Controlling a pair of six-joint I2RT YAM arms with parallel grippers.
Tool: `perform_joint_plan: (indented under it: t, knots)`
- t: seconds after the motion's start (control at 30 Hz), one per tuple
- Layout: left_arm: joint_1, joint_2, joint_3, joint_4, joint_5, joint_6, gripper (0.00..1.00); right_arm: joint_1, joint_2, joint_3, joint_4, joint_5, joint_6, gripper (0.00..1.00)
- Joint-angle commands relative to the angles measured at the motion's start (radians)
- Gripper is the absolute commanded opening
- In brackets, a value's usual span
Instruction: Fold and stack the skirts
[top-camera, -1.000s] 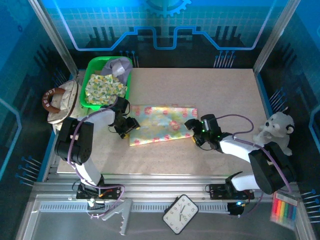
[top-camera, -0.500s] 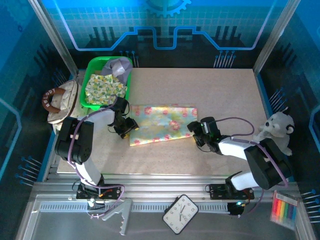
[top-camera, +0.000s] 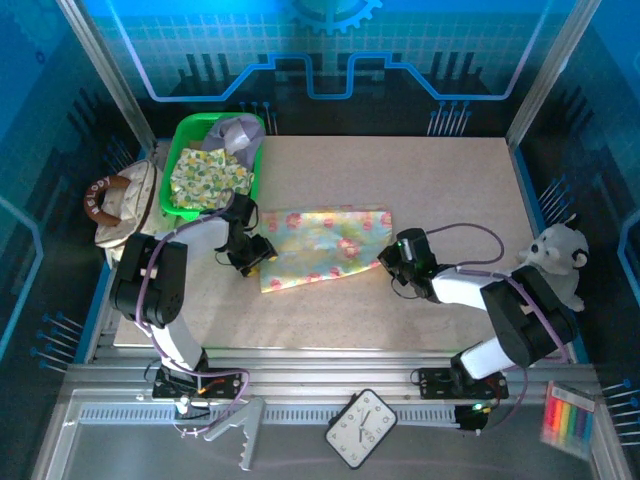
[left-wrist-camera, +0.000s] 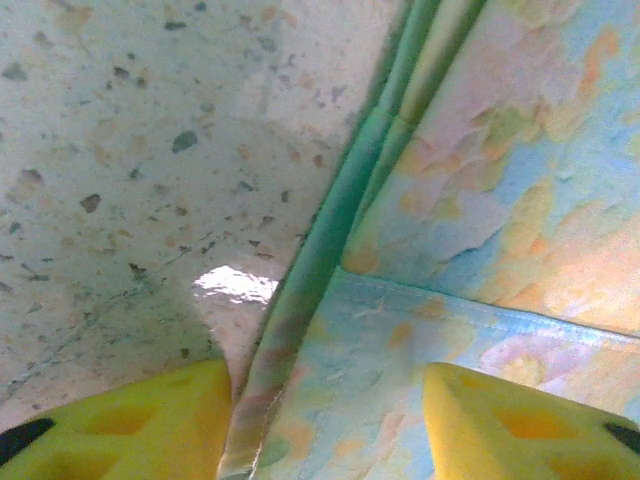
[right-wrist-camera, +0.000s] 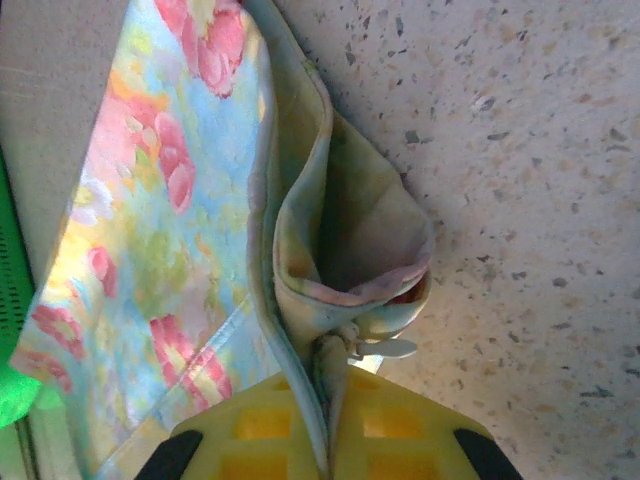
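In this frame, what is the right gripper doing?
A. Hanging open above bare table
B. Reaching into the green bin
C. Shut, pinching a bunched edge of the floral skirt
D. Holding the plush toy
C: in the right wrist view, the right gripper has its pads closed together with a fold of the floral skirt clamped between them.

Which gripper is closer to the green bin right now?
Left. The left gripper sits just beside the green bin, at the left edge of the floral skirt; the right gripper pinches its right edge, farther off.
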Motion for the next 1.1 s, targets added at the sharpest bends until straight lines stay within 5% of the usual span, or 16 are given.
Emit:
perform_joint_plan:
  t: [0.0, 0.17, 0.4, 0.77, 1.07]
  knots:
    - [-0.005, -0.089, 0.02, -0.055, -0.035, 0.0, 0.59, 0.019, 0.022, 0.022, -0.032, 0.032, -0.069, 0.0]
    - [-0.014, -0.17, -0.011, -0.022, -0.058, 0.007, 0.6, 0.022, 0.015, 0.067, -0.066, 0.018, -0.239, 0.0]
    - [-0.022, 0.02, -0.03, 0.001, -0.042, -0.021, 0.42, 0.076, 0.011, 0.27, -0.266, 0.047, -0.635, 0.0]
    - [-0.039, 0.037, -0.075, 0.079, 0.021, -0.038, 0.4, 0.423, 0.321, 0.779, -0.695, 0.136, -1.391, 0.0]
    - [-0.031, -0.004, -0.169, 0.177, 0.061, -0.064, 0.33, 0.531, 0.5, 0.899, -0.738, 0.108, -1.393, 0.0]
